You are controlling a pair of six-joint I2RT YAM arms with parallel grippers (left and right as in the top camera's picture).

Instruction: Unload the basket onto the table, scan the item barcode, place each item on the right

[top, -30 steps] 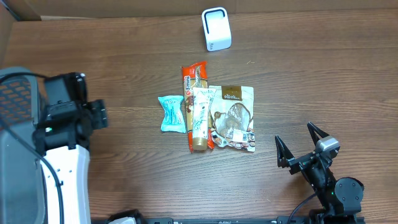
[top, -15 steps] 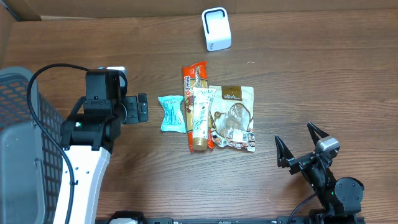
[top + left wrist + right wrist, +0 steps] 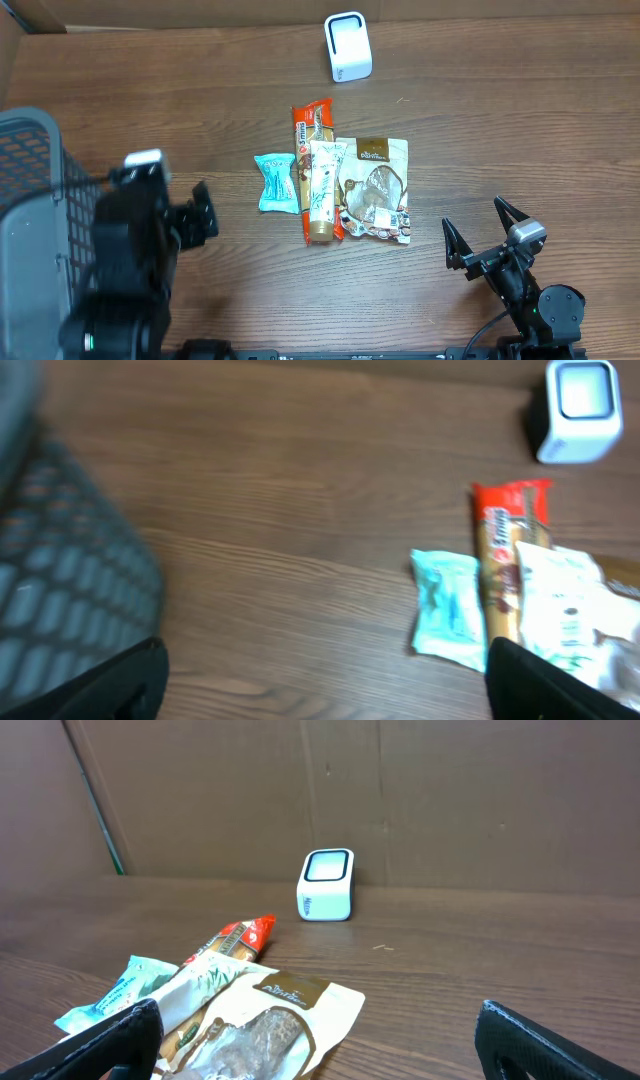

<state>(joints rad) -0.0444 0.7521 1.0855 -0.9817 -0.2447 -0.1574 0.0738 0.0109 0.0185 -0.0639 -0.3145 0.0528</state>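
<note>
Left gripper [image 3: 203, 213] has risen beside the grey mesh basket [image 3: 30, 180], jaws spread, empty; right gripper [image 3: 473, 215] likewise released. Small teal foil packet [image 3: 275, 183] lies mid-table touching the orange wrapped bar [image 3: 312, 120]; grabbing could drag both.

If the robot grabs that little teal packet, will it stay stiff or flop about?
Probably floppy: the teal packet looks like a thin crimped wrapper lying flat on the table. Likely light, being small and flat. A push might also nudge the orange bar right beside it.
</note>
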